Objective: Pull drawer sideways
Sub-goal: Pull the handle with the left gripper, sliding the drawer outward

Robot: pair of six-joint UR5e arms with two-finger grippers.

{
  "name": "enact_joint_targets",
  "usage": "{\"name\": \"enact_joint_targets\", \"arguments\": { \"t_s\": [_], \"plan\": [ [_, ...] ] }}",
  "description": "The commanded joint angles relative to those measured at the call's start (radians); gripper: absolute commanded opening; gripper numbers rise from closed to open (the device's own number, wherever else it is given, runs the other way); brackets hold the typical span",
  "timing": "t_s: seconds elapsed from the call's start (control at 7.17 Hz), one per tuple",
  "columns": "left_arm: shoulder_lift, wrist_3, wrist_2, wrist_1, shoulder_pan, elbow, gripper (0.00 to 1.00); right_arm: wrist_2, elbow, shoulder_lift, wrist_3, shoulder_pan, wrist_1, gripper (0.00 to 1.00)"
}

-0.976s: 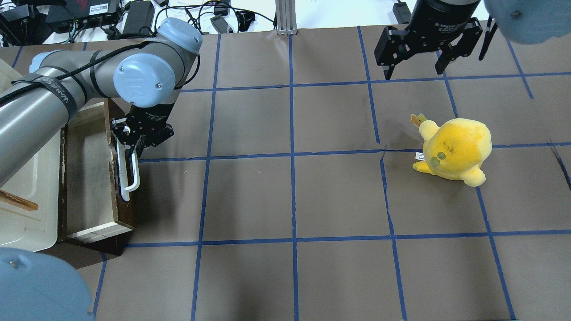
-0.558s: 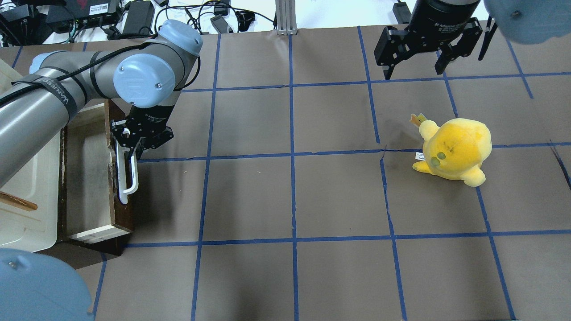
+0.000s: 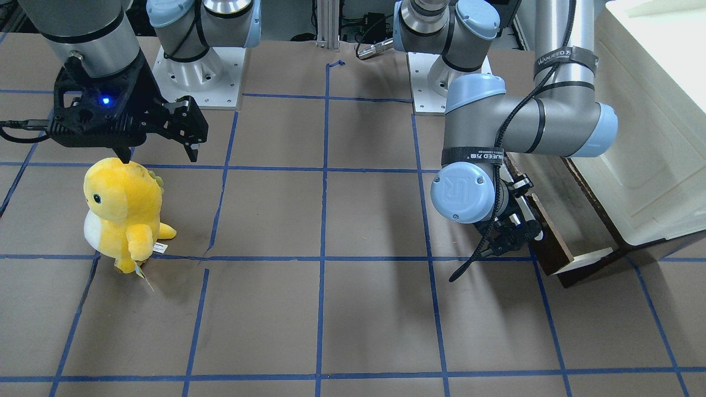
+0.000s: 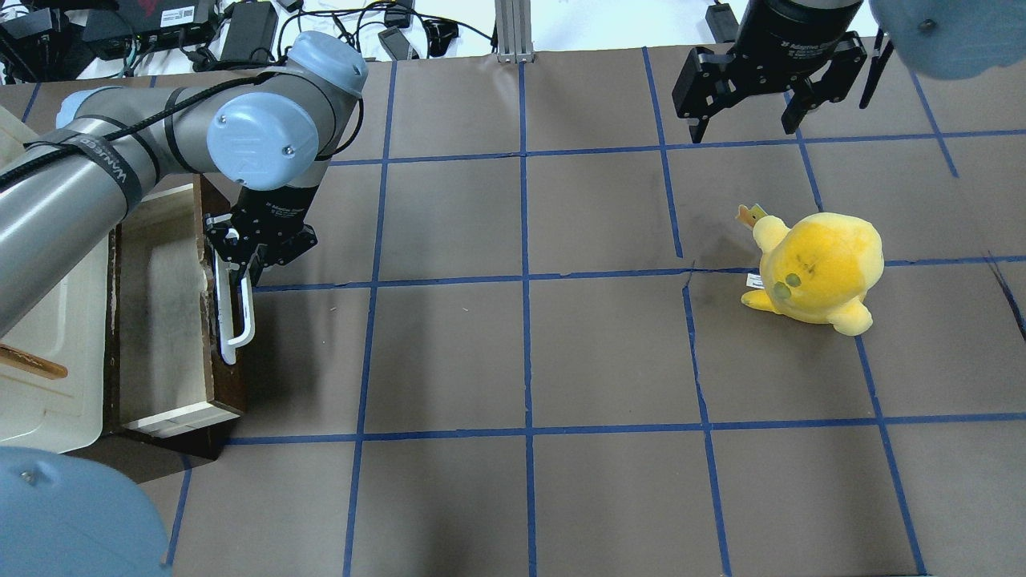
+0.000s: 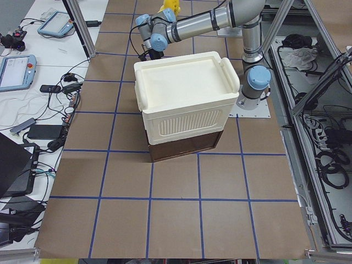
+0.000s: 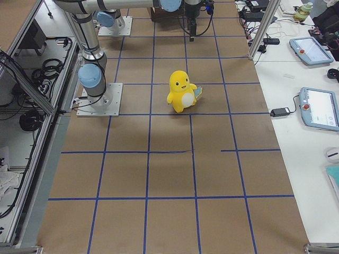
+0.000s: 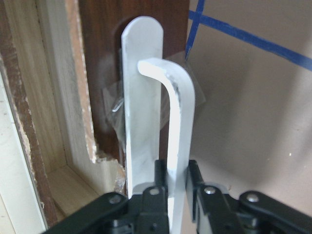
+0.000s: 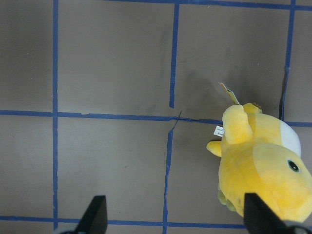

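Observation:
The drawer (image 4: 160, 304) stands partly pulled out of the cream-white cabinet (image 4: 48, 353) at the table's left. It has a pale interior, a dark brown front panel (image 4: 231, 385) and a long white bar handle (image 4: 238, 320). My left gripper (image 4: 240, 268) is shut on the far end of that handle. The left wrist view shows the fingers (image 7: 158, 178) clamped on the bar (image 7: 178, 122). The front view shows the same grip (image 3: 515, 226) at the panel (image 3: 551, 237). My right gripper (image 4: 745, 112) hangs open and empty at the far right.
A yellow plush toy (image 4: 817, 268) stands on the right half of the brown paper table, below the right gripper (image 8: 175, 219), and shows in the right wrist view (image 8: 263, 165). Cables and electronics lie beyond the far edge. The cabinet (image 5: 184, 93) sits over the drawer's base.
The left gripper and the drawer front shifted slightly left, then back right, ending almost where they were. The grip on the handle is unchanged. The right arm and the plush have not moved.

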Motion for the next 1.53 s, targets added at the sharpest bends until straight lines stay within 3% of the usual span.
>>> {"name": "enact_joint_targets", "arguments": {
  "t_s": [0.0,0.56,0.7,0.84,0.98,1.25,1.39],
  "plan": [
    [-0.006,-0.029,-0.002,0.0,-0.019,0.004,0.07,-0.001,0.0,0.0,0.0,0.0,0.0,1.0],
    [-0.017,-0.034,-0.021,0.0,-0.028,0.02,0.08,0.0,0.0,0.0,-0.002,0.0,0.0,1.0],
    [-0.015,-0.034,-0.021,0.0,-0.029,0.02,0.16,0.0,0.0,0.0,0.0,0.0,0.0,1.0],
    [-0.012,-0.034,-0.022,0.0,-0.029,0.02,0.43,0.0,0.0,0.0,0.0,0.0,0.0,1.0],
    [-0.011,-0.032,-0.025,0.002,-0.031,0.02,0.58,0.0,0.0,0.0,0.0,0.0,0.0,1.0],
    [0.003,-0.02,-0.028,0.006,-0.037,0.021,1.0,0.0,0.0,0.0,0.0,0.0,0.0,1.0],
    [0.032,-0.013,-0.092,0.005,-0.039,0.032,1.0,-0.001,0.0,0.0,0.0,0.0,0.0,1.0]
  ]
}}
